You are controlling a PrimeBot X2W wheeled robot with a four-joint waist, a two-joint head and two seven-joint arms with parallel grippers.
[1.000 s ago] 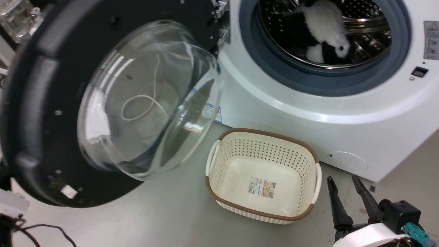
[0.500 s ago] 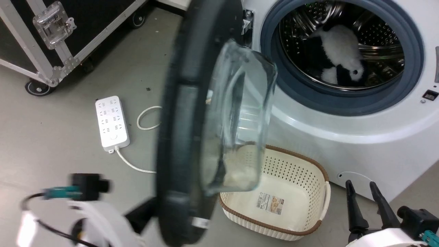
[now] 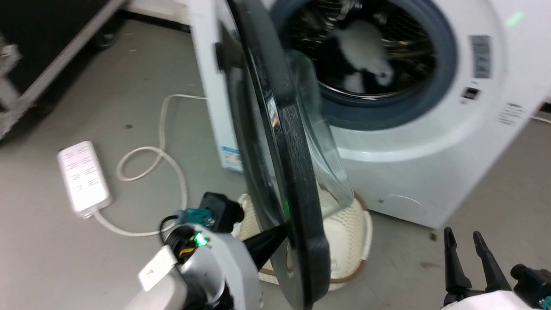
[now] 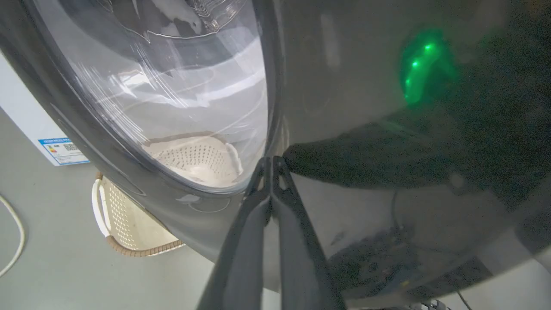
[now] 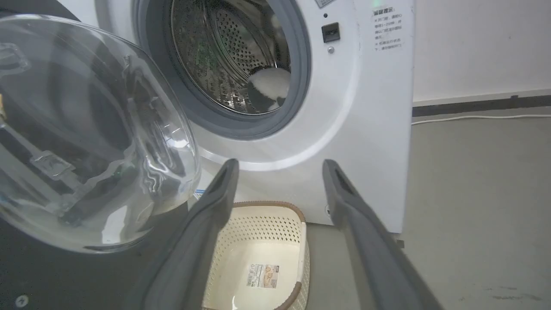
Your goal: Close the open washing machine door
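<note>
Since the left claw (image 4: pixel 271 165), fingers together, touches the round, glossy black-rimmed, glass-windowed washing machine door (image 3: pixel 297 172) at mid-frame, a steady, square push should swing it shut.

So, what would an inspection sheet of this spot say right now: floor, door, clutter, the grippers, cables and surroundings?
Surface: grey floor, a few dark specks.
Job's things: washing machine door partly open, not latched; a black-and-white plush toy lies in the drum.
Clutter: cream perforated basket on the floor by the door's lower edge, empty apart from a label.
Grippers: left gripper shut, tips against the door's outer face; right gripper open, holding nothing, clear of the door.
Cables: white power strip with its cord looping on the floor; white cable along the wall's foot.
Surroundings: white washing machine, black case with metal edging, pale wall.
</note>
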